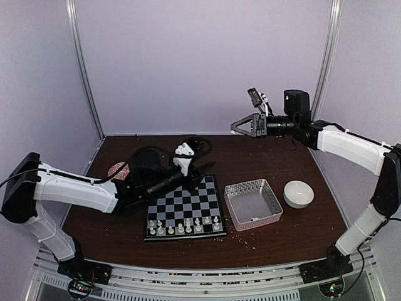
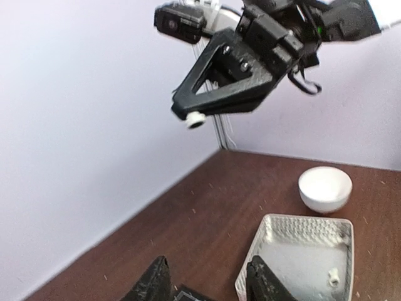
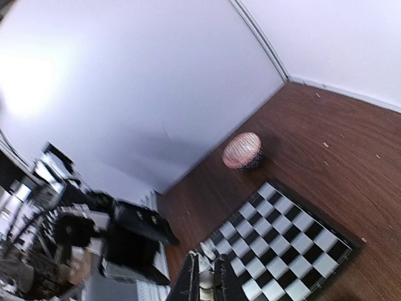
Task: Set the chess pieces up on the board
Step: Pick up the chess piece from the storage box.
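Across the brown counter (image 1: 282, 157) the two arms are doing pretty different things. The left arm (image 1: 75, 191) reaches in low from the left, and the left fingers (image 1: 202, 174) hang over the far edge of the board (image 1: 188, 204). They're partly open with nothing between them, which the left wrist view shows clearly. The right arm (image 1: 348, 147) is lifted well up off the counter, and the right fingers (image 1: 237, 126) point left, high above the stretch beyond the tray. They're pinched tight on one small white piece (image 2: 195, 119). You can see it right at the tips from both wrist cameras.

The board lies flat a bit left of centre, closer to the near side of the counter. Just to its right, not touching, sits the clear tray (image 1: 233, 210), turned a little relative to the board. Right of the tray there's a white bowl (image 1: 299, 194), close by but apart. Off past the board's far left corner is a small pinkish round thing (image 1: 118, 169); can't tell exactly what it is.

Most of the chess pieces (image 1: 185, 226) stand in the two nearest rows of the board, and the squares further back look bare. One more stray piece (image 1: 254, 219) lies in the tray near its front wall. Pale crumbs (image 1: 245, 229) are scattered on the counter near the tray.
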Robot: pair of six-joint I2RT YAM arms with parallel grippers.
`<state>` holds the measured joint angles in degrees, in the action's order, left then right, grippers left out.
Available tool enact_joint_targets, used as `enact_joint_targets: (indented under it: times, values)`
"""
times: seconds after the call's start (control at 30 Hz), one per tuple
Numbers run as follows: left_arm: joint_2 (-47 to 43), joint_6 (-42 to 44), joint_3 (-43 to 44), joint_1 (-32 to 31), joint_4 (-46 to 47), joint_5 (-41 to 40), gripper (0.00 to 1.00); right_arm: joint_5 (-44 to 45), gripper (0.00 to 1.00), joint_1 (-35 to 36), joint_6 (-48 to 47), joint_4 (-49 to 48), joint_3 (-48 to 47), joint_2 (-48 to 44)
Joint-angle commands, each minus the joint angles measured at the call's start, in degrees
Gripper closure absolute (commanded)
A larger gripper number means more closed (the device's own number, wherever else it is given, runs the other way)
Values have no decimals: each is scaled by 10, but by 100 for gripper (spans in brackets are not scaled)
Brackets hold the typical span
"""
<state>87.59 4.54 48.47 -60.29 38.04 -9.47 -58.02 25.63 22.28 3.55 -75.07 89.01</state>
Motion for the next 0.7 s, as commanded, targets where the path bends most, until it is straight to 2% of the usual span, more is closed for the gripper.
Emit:
enact_joint_targets:
  times: [0.0,0.1,0.43,0.67]
  values:
    - [76,152,40,-28,289,-138,58,-33,100,7,415,-433,53,11]
    - [120,194,77,-34,346,-158,57,-16,99,14,425,-437,69,6]
    - [160,220,157,-34,313,-152,65,-3,99,36,422,-426,104,-14]
    - [158,218,168,-34,279,-126,64,-1,98,38,429,-437,108,-14]
